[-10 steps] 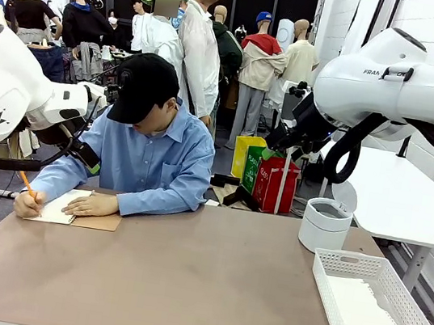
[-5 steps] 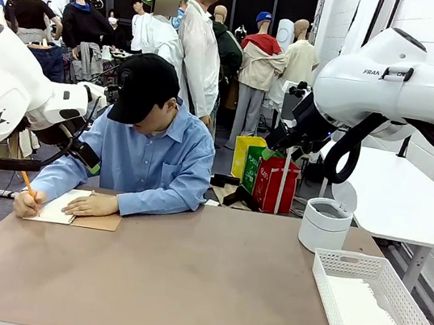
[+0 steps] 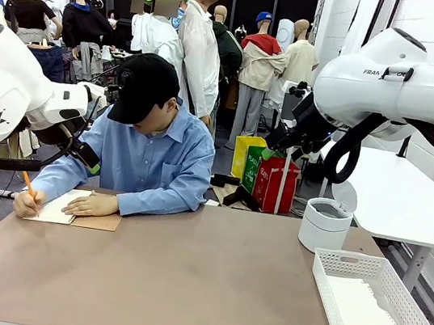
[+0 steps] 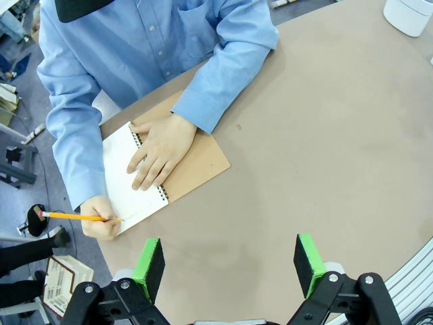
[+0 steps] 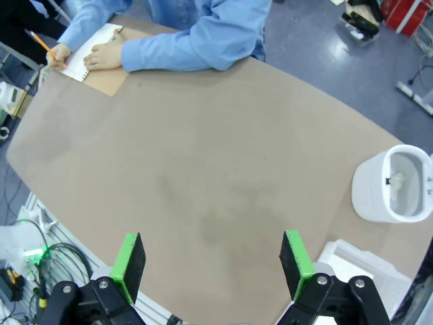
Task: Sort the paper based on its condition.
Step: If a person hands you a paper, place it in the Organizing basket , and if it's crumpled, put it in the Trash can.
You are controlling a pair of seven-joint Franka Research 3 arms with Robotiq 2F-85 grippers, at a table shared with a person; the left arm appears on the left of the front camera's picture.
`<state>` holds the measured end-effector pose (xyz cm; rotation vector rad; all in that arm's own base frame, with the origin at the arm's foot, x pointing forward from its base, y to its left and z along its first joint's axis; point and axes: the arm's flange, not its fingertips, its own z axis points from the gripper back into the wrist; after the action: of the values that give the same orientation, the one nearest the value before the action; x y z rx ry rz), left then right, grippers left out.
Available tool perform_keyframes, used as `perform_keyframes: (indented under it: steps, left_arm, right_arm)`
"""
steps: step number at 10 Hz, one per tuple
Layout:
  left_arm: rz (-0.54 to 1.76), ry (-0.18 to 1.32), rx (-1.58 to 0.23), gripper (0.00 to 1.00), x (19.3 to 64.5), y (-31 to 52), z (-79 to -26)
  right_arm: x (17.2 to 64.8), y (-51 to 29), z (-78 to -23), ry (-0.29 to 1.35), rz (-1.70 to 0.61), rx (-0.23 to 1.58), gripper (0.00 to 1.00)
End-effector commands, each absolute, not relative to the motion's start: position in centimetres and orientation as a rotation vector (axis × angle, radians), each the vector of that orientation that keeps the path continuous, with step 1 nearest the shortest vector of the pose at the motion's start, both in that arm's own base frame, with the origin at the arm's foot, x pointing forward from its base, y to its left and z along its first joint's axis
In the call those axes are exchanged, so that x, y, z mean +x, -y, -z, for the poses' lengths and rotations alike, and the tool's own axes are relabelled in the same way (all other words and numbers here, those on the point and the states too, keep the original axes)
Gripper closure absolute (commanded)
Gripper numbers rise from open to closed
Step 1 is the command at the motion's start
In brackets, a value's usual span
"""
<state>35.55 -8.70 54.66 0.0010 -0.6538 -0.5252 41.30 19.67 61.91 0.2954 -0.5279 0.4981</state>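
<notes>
Both pincers hang high over the brown counter [image 3: 207, 284] with fingers aimed down at it, each arm bent in from its own side. Left pincer [image 4: 227, 256] has its green pads [image 4: 149, 265] spread wide with nothing between them, only bare counter below. Ahead of its fingertips and off to one side lies a spiral-bound notebook [image 4: 196, 162]. A person in a blue shirt lays one hand [image 4: 159, 149] flat on its white page and the other hand [image 4: 99, 218] holds a yellow pencil [image 4: 71, 216] to the page's edge. Right pincer [image 5: 211, 261] is equally agape and empty above the counter's middle. A white round container [image 5: 394, 184] stands well beyond its one finger. The white lattice basket [image 3: 415, 311] sits close beside that same finger, and the paper [image 3: 360, 311] lies flat inside the basket, well apart from the notebook.
</notes>
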Motion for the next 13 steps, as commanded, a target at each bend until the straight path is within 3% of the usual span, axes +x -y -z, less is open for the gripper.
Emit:
perform_keyframes:
  steps: [1,13]
  left_arm:
    - [0.523,0.654,-0.001,0.00,35.58,8.58,-54.71]
    - [0.523,0.654,-0.001,0.00,35.58,8.58,-54.71]
  right_arm:
    - [41.27,-19.67,-61.94,0.524,-0.499,0.295,0.00]
    - [41.27,-19.67,-61.94,0.524,-0.499,0.295,0.00]
